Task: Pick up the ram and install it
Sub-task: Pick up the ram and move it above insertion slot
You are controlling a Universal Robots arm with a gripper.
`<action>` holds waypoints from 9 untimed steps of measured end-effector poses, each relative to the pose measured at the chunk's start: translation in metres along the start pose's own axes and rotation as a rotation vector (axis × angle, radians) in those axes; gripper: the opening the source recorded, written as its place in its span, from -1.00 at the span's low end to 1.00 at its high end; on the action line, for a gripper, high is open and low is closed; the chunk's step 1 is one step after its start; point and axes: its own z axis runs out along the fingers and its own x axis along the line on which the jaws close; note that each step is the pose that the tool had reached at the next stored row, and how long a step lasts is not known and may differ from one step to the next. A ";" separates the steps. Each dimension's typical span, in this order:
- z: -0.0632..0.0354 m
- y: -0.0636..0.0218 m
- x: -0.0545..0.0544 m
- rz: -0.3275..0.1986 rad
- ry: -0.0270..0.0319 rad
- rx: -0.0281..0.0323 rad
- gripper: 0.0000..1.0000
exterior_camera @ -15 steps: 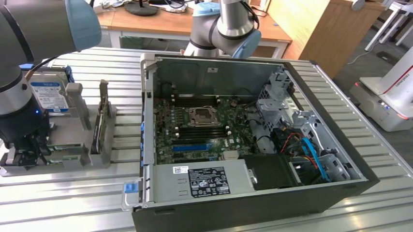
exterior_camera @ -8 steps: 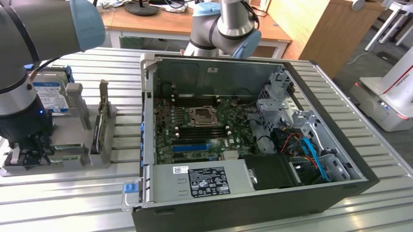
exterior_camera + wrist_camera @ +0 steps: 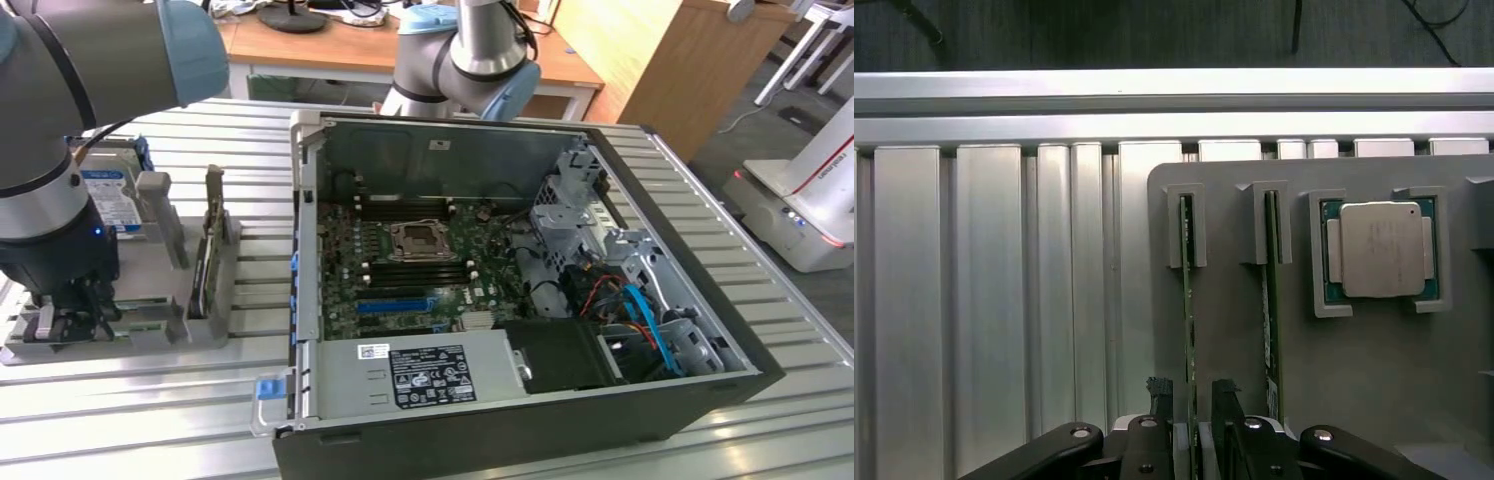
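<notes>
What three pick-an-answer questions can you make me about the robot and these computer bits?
1. How many thin green ram sticks stand in the flat grey holder? A one; B two; C five.
2. How do the black fingers of the gripper stand? A open; B shut; C crossed.
3. Where is the square silver processor chip? A in the holder; B between the fingers; C on a stick.
Answers: 1 B, two stand edgewise in slots. 2 A, they are apart, one each side of a stick. 3 A, it lies in a holder pocket.
</notes>
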 end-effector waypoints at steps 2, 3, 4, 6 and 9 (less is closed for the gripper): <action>0.0000 0.0000 0.000 0.000 0.0000 -0.0001 -0.40; 0.0001 -0.0001 0.000 -0.001 0.0001 -0.0001 -0.40; 0.0001 -0.0001 0.000 -0.006 0.0003 -0.0004 -0.40; 0.0004 -0.0002 0.000 -0.022 0.0008 -0.0006 -0.40; 0.0010 -0.0004 0.000 -0.053 0.0021 -0.0015 -0.40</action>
